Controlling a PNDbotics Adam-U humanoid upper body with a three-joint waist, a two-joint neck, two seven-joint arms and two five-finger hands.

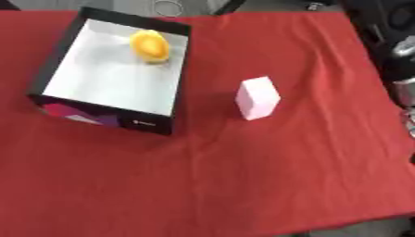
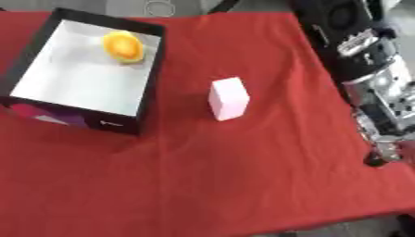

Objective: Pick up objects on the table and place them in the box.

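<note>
the box (image 1: 50,69) is the landmark here: it sits at the far left of the red cloth (image 1: 243,185), a shallow open box with black outer walls, a smooth white floor inside, and a purple and pink print on its near wall. inside the box, in the far corner of it, lies a yellow object (image 1: 150,45), rounded and glossy, a little like a fruit. to the right of the box, apart from it and not touching, a pale pink block (image 1: 258,98) stands upright on the cloth; it is a plain rectangular shape with flat matte faces and sharp edges. the cloth is soft fabric with light folds running across it, and it covers the table. far to the right of the box, along the right edge of the cloth, the right arm (image 2: 369,69) comes down from the upper corner, black with silver metal parts, well away from the block. the right hand (image 2: 387,150) shows only as a dark blurred shape at the cloth's edge, and i cannot tell if its fingers are relaxed or curled. the left hand is in neither view.
</note>
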